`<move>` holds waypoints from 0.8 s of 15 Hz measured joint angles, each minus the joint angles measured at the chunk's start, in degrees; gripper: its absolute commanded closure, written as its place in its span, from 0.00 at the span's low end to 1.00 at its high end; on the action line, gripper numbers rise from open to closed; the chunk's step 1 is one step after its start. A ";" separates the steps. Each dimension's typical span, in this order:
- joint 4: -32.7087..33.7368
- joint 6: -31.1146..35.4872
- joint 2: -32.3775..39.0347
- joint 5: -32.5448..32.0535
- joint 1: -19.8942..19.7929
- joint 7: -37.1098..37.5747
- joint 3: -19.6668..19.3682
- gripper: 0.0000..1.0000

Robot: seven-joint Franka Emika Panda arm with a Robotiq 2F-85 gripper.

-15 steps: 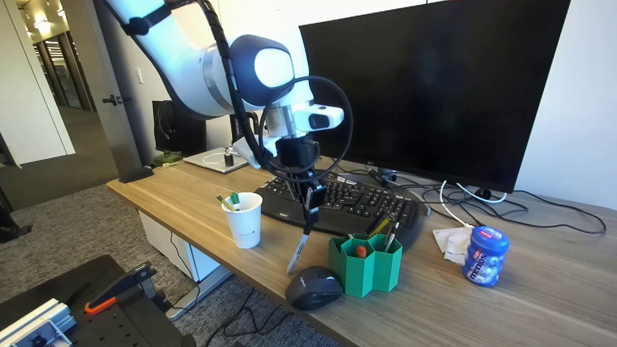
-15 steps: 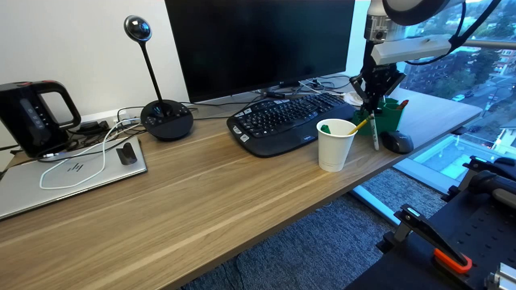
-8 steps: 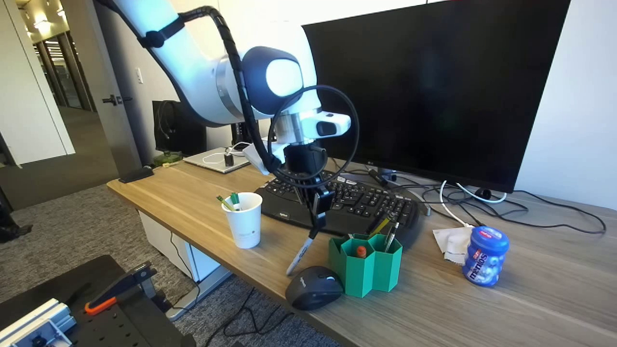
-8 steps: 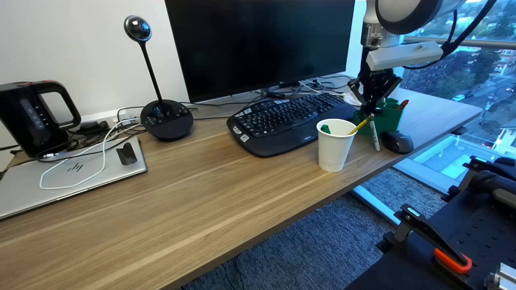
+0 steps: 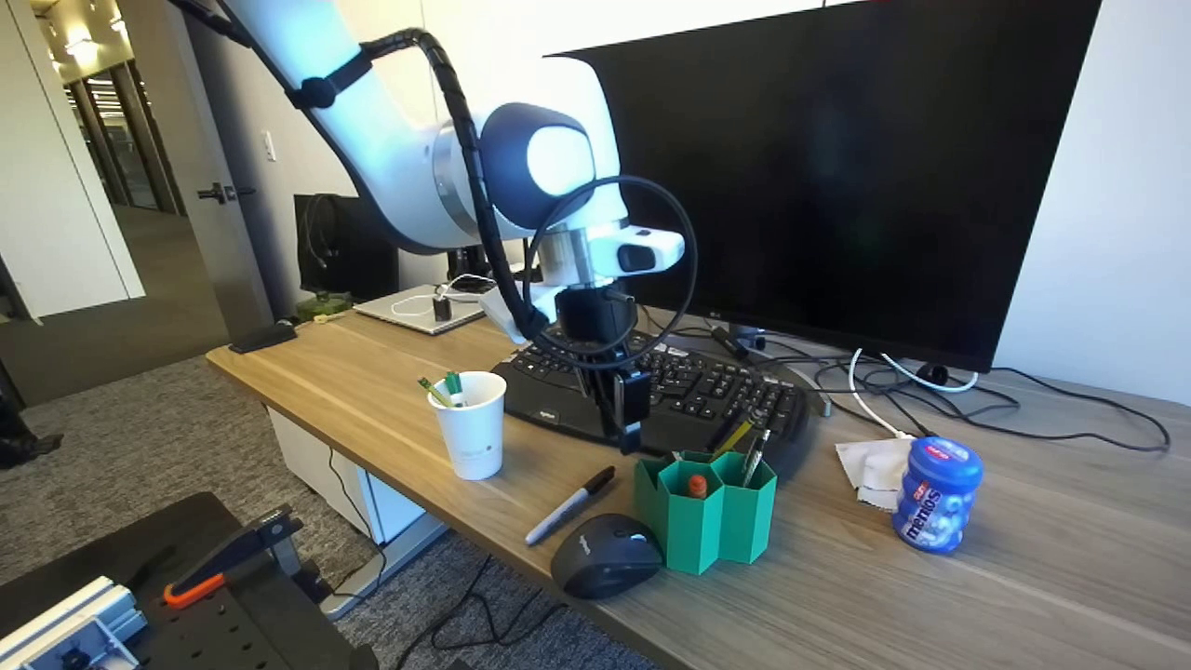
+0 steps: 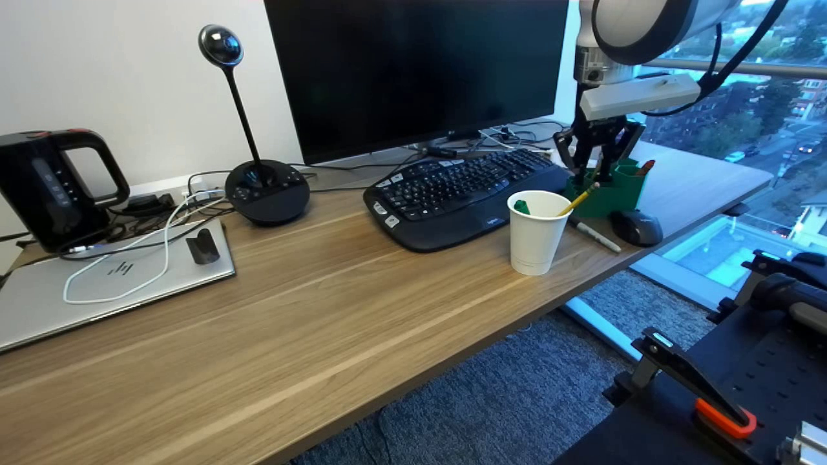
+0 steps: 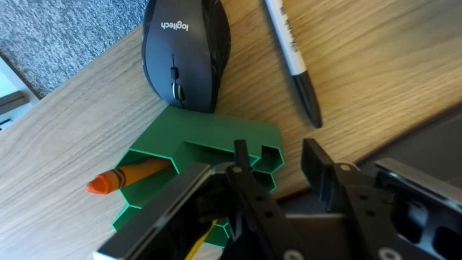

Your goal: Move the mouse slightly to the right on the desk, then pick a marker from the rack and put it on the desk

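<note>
The table (image 6: 323, 310) spans both exterior views. The wrist view shows the end effector (image 7: 275, 148) spread near the green pen holder (image 7: 223, 130). The Mentos bottle (image 5: 938, 496) appears only in an exterior view. Just beside the pen holder sits the Logitech mouse (image 7: 178, 50). The marker (image 5: 571, 506) lies on the table near the mouse; the wrist view crops its pale end.

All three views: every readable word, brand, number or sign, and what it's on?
"logitech": mouse, upside down in the wrist view.
"mentos": blue jar.
"LG": monitor.
"hp", stylised: laptop.
Too small or blurred to read reliably: print on the marker, paper cup, keyboard and the jar's lid; any other marks likewise.
</note>
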 measured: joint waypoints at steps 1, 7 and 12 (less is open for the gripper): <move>0.29 -0.37 0.21 0.00 0.22 0.52 -0.20 0.17; 1.09 -0.88 0.50 0.00 0.82 2.69 -0.65 0.00; 0.44 -0.88 -0.30 0.00 0.97 2.64 -0.65 0.00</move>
